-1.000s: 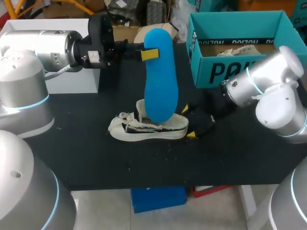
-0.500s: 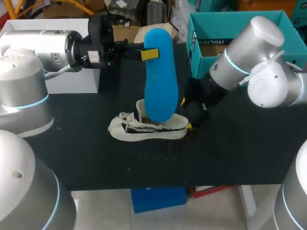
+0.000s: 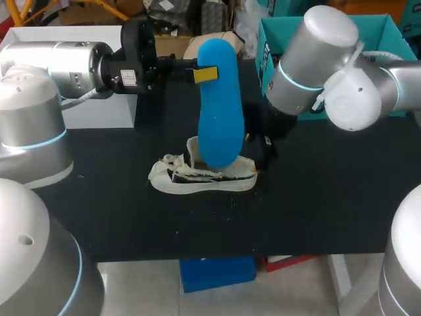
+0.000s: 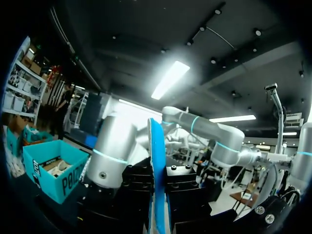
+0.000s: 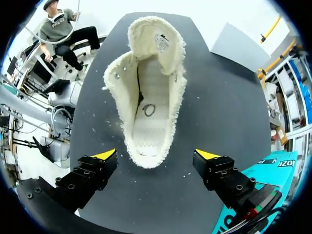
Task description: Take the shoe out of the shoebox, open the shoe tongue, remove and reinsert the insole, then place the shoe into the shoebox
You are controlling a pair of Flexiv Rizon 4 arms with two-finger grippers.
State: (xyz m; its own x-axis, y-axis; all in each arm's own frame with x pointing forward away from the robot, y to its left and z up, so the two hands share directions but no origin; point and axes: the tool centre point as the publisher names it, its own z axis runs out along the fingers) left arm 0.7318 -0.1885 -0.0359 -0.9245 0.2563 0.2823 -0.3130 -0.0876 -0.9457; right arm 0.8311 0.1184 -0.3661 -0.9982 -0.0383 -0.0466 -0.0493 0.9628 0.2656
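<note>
Two hands work: the left hand (image 3: 200, 72) pinches the insole (image 3: 220, 112) upright over the shoe (image 3: 204, 178) on the surface (image 3: 329, 197); the right hand (image 5: 155, 156) hangs spread above its heel. Reinsertion seems next, and it calls for the shoe to be steadied.

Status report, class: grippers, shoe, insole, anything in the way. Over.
Left gripper shut on blue insole, upright over shoe. Right gripper open, straddling heel. Nothing blocking.

black table (image 3: 342, 210), matte top, pale specks (image 3: 230, 203) scattered mid-table
</note>
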